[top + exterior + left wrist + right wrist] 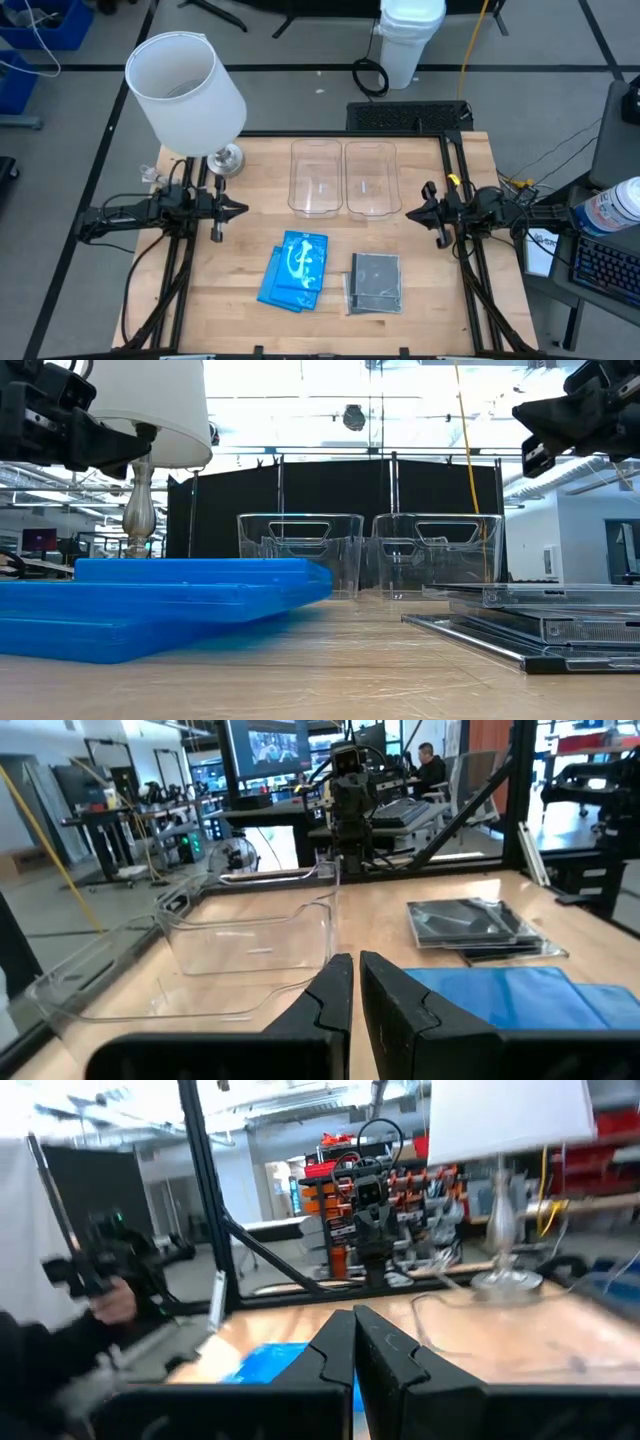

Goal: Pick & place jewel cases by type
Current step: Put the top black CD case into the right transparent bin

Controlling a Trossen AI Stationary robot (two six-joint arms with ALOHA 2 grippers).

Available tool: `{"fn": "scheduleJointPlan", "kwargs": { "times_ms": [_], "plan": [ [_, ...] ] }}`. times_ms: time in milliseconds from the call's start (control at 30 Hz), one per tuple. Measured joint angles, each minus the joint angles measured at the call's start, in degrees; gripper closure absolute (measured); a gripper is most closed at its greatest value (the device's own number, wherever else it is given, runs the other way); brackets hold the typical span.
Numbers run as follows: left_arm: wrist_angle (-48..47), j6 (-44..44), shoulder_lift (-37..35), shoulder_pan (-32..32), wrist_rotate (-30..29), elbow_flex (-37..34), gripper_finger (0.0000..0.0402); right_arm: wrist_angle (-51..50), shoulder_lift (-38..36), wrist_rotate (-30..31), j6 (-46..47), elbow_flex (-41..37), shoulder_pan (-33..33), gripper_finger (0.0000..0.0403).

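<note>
From above, you see a wooden counter [250, 330] with both arms parked at its side edges. Your left tool [238, 210] points inward from the left edge, its fingers pressed nearly together and holding nothing. Your right tool [412, 212] points inward from the right edge, fingers pressed together, also holding nothing. Two clear bins [343, 178] sit side by side at the far middle of the counter. Near the front edge lies a stack of blue jewel cases [295, 270], and just to its right, apart from it, a stack of dark grey jewel cases [375, 283]. A white-shaded lamp [185, 95] stands at the far left corner.

From counter height, you see the blue jewel cases [150, 605] stacked at the left, the dark grey jewel cases [540, 625] stacked at the right, and the clear bins [370, 552] behind them. Both arms hang above, at the upper corners.

From the left wrist, the left tool [355, 990] shows a narrow slit between its fingers, with a clear bin [250, 935] and both stacks beyond.

From the right wrist, the right tool [353, 1345] is closed, with the blue jewel cases [270, 1360] beyond it.
</note>
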Motion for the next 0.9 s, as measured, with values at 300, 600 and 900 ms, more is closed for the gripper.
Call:
{"fn": "scheduleJointPlan", "kwargs": {
  "times_ms": [300,600,900],
  "plan": [
    [2.4,-7.0,0.7,0.0,-1.1,0.0,0.0369,0.0,0.0,0.1,-0.8,0.0,0.0,0.0403],
    [18.1,-3.0,15.7,-5.8,0.0,0.2,0.0369,-3.4,0.0,0.0,2.0,0.0,0.0,0.0403],
    [21.3,-4.1,43.4,-12.4,-4.5,12.2,0.0369,-6.5,0.0,0.0,2.0,0.0,0.0,0.0403]
  ]
}}
